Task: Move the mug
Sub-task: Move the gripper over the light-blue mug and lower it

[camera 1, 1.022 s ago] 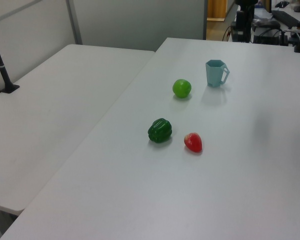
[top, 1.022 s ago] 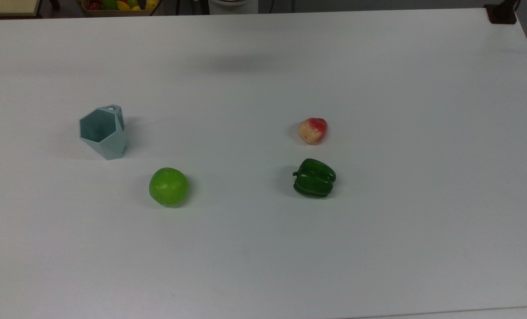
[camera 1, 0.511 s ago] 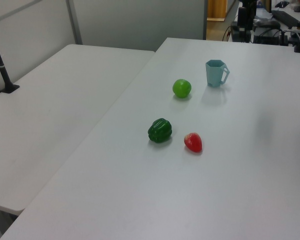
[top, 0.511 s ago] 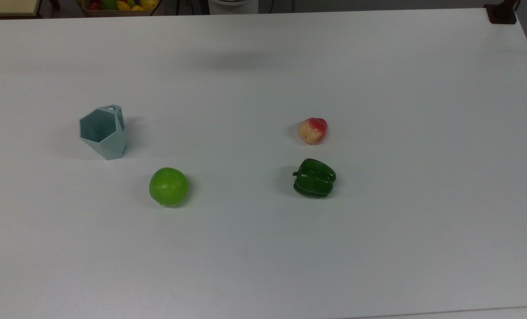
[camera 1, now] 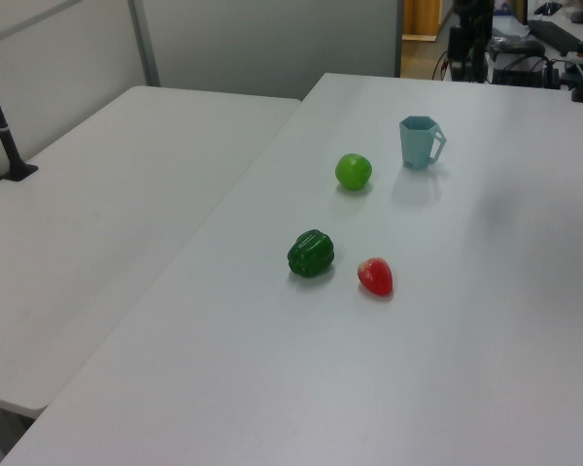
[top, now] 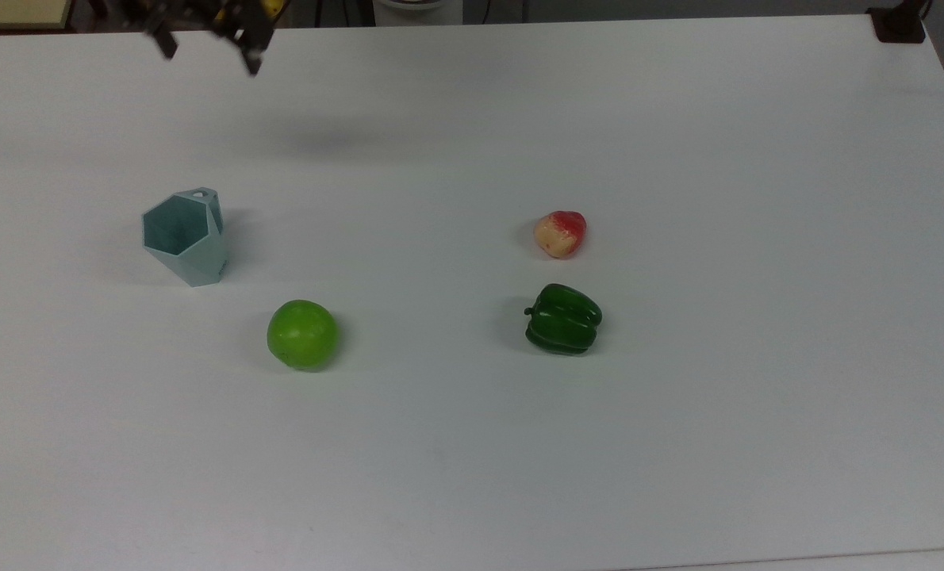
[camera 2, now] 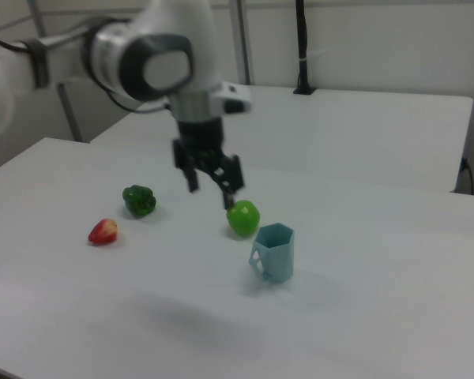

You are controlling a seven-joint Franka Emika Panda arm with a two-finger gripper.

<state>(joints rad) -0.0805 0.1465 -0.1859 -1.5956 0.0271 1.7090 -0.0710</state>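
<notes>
A wide white surface (top: pixel 678 159) carries four small things, and in the left view a second white table (camera 1: pixel 107 223) stands alongside it, with grey partition walls behind. The mug (top: pixel 185 236), pale blue-green and faceted with a hexagonal rim, stands upright on its narrow base toward the top view's left; its small angular handle points to the far edge in the top view, to the left view's right (camera 1: pixel 420 142) and to the right view's left (camera 2: pixel 273 253). A green apple (top: pixel 302 334) lies near the mug, below and to its right in the top view, apart from it. Well apart from both, toward the middle of the surface, a green bell pepper (top: pixel 563 319) lies on its side, and a red and pale yellow strawberry (top: pixel 560 233) lies just beyond it, close by but not touching. The end effector (top: pixel 206 49) hangs in the air above the surface at the top view's upper left edge, well clear of the mug; in the right view it (camera 2: pixel 211 189) points downward from the white arm (camera 2: pixel 154 63), above and to the left of the mug, its two dark fingers (camera 2: pixel 231 186) spread apart with nothing between them. A soft shadow (top: pixel 313 143) lies on the bare surface beyond the mug in the top view.
</notes>
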